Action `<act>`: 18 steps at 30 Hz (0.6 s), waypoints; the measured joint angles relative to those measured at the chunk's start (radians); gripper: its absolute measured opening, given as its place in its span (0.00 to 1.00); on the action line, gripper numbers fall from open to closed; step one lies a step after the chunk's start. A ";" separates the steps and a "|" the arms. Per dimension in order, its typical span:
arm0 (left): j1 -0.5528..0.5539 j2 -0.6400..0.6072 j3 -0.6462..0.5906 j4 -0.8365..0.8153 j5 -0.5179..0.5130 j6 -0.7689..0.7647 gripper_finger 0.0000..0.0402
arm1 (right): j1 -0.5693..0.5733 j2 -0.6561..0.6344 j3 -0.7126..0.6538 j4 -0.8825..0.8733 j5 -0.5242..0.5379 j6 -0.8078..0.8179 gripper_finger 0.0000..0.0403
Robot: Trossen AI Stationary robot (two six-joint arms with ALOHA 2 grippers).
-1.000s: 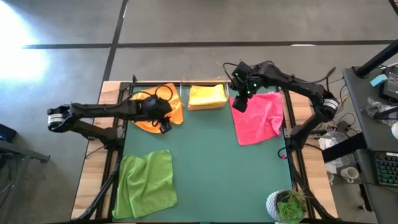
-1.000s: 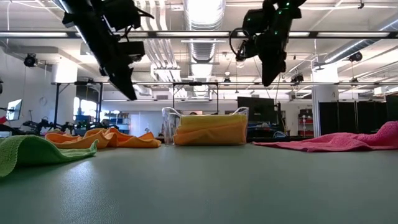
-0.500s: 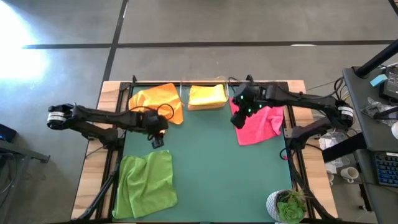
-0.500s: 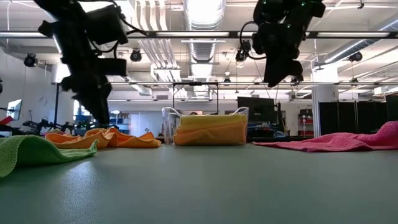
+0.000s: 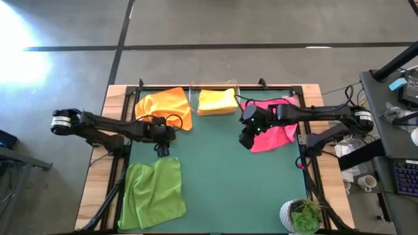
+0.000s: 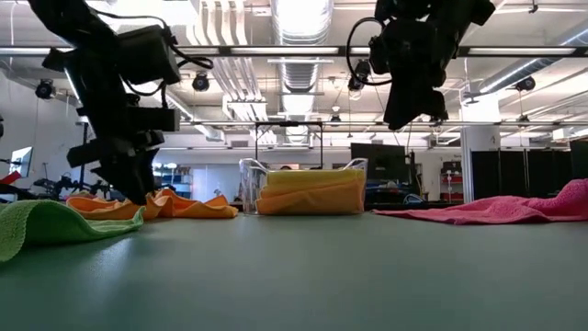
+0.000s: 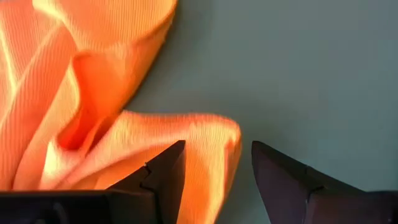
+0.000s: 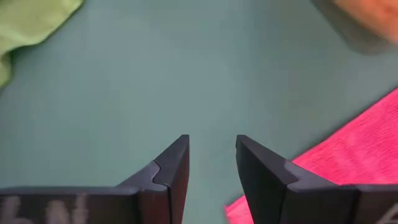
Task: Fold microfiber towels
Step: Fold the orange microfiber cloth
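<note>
Our left hand [image 7: 214,171], fingers spread, hangs over the orange towel's [image 7: 93,99] near corner at frame left; our right hand [image 8: 211,165], also spread, hovers beside the pink towel [image 8: 348,155].

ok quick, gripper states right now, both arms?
Left gripper: jaws open, empty, low over a corner of the orange towel.
Right gripper: jaws open, empty, above the mat at the pink towel's edge.
</note>
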 joint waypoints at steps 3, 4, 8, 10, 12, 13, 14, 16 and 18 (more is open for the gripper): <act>0.000 0.034 0.000 0.058 0.000 -0.002 0.41 | 0.000 0.000 0.000 0.000 0.029 -0.037 0.30; 0.000 0.047 0.000 0.067 0.000 -0.004 0.41 | 0.000 0.000 0.000 0.000 0.033 -0.054 0.30; 0.000 0.103 0.000 0.055 0.003 -0.085 0.36 | 0.000 0.001 0.000 0.000 0.044 -0.109 0.30; -0.001 0.121 -0.001 0.041 0.004 -0.115 0.30 | 0.000 0.001 0.000 0.000 0.045 -0.132 0.30; -0.002 0.131 0.001 0.052 0.005 -0.117 0.22 | 0.000 0.001 0.000 0.000 0.045 -0.153 0.30; -0.002 0.134 0.006 0.053 0.006 -0.117 0.18 | 0.000 0.001 0.000 0.000 0.045 -0.162 0.30; -0.002 0.139 0.014 0.055 0.005 -0.123 0.14 | 0.000 0.001 0.000 0.001 0.045 -0.171 0.30; -0.001 0.141 0.040 0.060 0.005 -0.157 0.05 | 0.000 0.001 0.000 0.010 0.045 -0.193 0.30; -0.001 0.138 0.066 0.060 0.012 -0.202 0.02 | 0.000 0.001 -0.001 0.036 0.044 -0.229 0.30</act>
